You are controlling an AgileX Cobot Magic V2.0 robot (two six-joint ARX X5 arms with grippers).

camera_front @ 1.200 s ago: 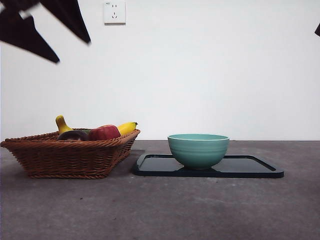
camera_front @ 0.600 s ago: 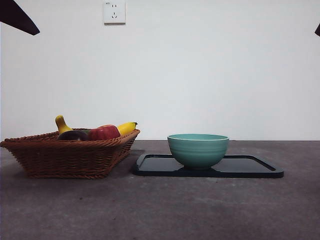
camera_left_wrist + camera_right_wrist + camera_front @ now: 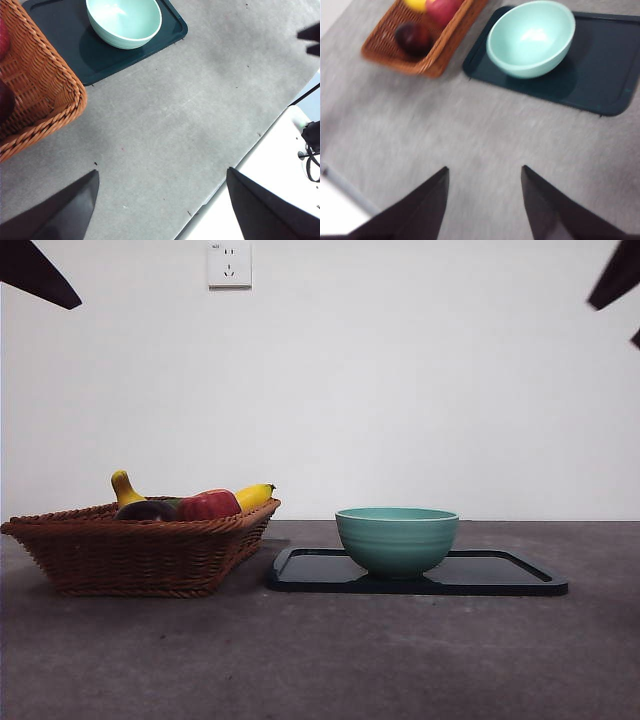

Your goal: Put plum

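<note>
The plum (image 3: 147,510) lies dark in the wicker basket (image 3: 130,555) at the left, next to a red apple (image 3: 210,505) and a banana (image 3: 253,496). The right wrist view shows the plum (image 3: 413,38) in the basket's near corner (image 3: 432,62). A teal bowl (image 3: 397,540) stands empty on a black tray (image 3: 500,575). My left gripper (image 3: 160,200) is open and empty, high over the bare table beside the basket. My right gripper (image 3: 485,200) is open and empty, high above the table in front of the tray.
The grey table runs to a white edge in the left wrist view (image 3: 270,150). A wall socket (image 3: 229,264) sits on the white back wall. Black arm tips show at the top left corner (image 3: 35,275) and the top right corner (image 3: 615,280).
The arm at the top left has pulled up and out, leaving only a tip. The arm at the top right now reaches a little further into view.
</note>
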